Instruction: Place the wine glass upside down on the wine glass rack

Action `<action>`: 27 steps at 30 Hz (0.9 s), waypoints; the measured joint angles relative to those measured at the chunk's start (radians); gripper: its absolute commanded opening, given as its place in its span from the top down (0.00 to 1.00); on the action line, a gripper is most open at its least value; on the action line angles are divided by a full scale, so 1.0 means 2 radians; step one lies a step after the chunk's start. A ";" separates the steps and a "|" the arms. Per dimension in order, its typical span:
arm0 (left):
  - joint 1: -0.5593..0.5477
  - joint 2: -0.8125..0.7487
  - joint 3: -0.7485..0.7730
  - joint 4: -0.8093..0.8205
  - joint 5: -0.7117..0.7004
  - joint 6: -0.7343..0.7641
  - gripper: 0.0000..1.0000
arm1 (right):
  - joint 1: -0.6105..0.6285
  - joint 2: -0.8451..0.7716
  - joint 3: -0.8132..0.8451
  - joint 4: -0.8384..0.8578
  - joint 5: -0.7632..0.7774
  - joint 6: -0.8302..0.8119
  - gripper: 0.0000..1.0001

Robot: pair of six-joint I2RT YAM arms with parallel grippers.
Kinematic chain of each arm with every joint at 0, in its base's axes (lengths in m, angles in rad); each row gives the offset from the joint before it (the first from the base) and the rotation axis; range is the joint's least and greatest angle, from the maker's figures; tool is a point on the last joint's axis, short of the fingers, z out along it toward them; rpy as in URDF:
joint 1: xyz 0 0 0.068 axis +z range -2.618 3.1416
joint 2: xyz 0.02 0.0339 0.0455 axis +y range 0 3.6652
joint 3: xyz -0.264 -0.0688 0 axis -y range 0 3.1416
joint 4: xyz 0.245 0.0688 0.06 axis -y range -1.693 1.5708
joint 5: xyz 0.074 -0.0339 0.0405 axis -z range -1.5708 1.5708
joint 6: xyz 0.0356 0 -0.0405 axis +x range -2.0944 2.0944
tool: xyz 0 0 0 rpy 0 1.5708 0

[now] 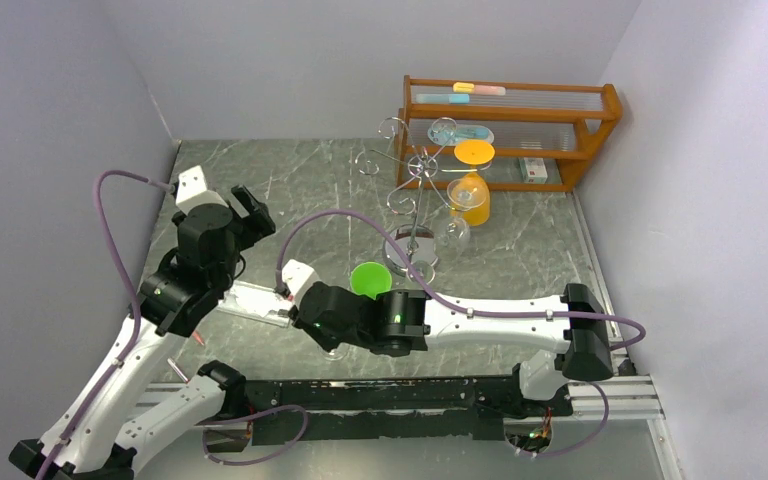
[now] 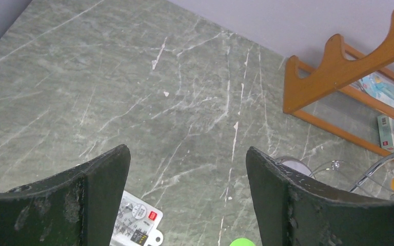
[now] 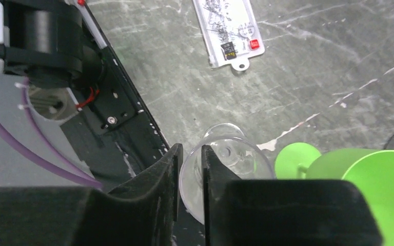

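The right claw [image 3: 190, 149] is nearly closed. Its two pads appear to pinch the thin wall of the clear wine glass [image 3: 231, 160] at the rim, one pad inside the bowl and one outside. That grip suits a smooth, rounded bowl that would slip out of a squeeze across its full width. The wine glass sits low at the near edge of the worktop [image 3: 313, 66], close to the arm bases. It is just beside a green plastic goblet [image 3: 379, 189] and well apart from the chrome wine glass rack [image 1: 410, 165] farther back. Whether its foot has left the surface cannot be told from these views. The rack already carries an orange glass [image 1: 470, 198] hung bowl-down from one scroll arm, which shows the pose wanted: foot caught in the wire, mouth facing down. A rim grip probably leaves the stem and foot free to slide into an open arm once the wrist rolls over. The left claw [image 2: 187, 154] hangs wide open over bare marble near a laminated card [image 2: 136, 223], holding nothing. It is moving rather than parked.
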 measured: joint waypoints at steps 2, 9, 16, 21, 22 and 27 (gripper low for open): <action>0.000 -0.008 -0.011 -0.002 -0.001 -0.007 0.13 | -0.001 0.004 0.005 0.000 0.002 -0.002 0.93; 0.000 -0.042 -0.022 -0.017 0.001 -0.037 0.06 | -0.005 0.005 0.011 0.002 0.016 -0.009 1.00; 0.000 -0.107 -0.037 -0.048 0.043 -0.098 0.04 | -0.022 -0.021 -0.033 0.114 0.063 -0.053 1.00; 0.000 -0.134 -0.037 -0.067 0.084 -0.157 0.04 | -0.043 -0.049 -0.088 0.266 0.085 -0.098 1.00; 0.000 -0.137 -0.037 -0.071 0.091 -0.169 0.04 | -0.047 -0.051 -0.095 0.295 0.086 -0.106 1.00; 0.000 -0.152 -0.038 -0.076 0.117 -0.225 0.05 | -0.056 -0.052 -0.124 0.432 0.085 -0.136 1.00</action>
